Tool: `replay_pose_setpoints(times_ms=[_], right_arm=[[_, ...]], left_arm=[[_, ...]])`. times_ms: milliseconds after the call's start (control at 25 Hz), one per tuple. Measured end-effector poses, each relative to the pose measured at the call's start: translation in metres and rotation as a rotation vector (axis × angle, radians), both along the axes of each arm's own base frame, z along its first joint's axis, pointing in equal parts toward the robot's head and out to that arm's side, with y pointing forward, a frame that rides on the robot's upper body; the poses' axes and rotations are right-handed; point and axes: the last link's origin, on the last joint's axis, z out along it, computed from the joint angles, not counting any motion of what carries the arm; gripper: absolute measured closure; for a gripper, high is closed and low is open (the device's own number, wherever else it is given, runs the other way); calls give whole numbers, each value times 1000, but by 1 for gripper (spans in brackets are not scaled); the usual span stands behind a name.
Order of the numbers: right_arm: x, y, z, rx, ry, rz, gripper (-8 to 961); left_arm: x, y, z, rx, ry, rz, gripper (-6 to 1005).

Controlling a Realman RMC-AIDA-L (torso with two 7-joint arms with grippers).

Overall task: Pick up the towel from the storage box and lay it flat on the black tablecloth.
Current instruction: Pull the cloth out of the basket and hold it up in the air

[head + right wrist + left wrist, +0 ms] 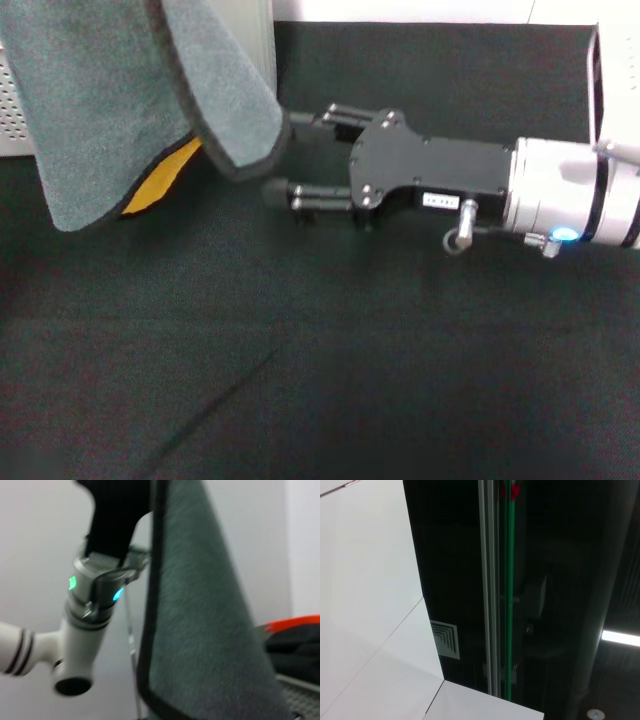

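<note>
Grey fleece towel [110, 110] hangs folded above the black tablecloth [330, 380], its hem just beside the right gripper [280, 160], whose fingers stand spread. The left gripper's state cannot be told.

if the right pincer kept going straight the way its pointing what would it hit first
Most likely the towel. The right pincer points toward the robot's left, open, with the towel's hanging lower edge at its fingertips. Depth is unclear from the head view, so it may already be touching. The storage box lies beyond.
</note>
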Motion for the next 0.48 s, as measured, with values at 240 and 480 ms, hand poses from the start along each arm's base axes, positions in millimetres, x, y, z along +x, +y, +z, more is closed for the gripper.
replay_pose_setpoints(times_ms=[240,480], right_arm=[[1,12,4,73,10,-53,187],[-7,17,7,110,11,-47,187]], left_arm=[[0,0,-1,-4,3,-2,981],[1,0,-2,-8,6,-3,981]])
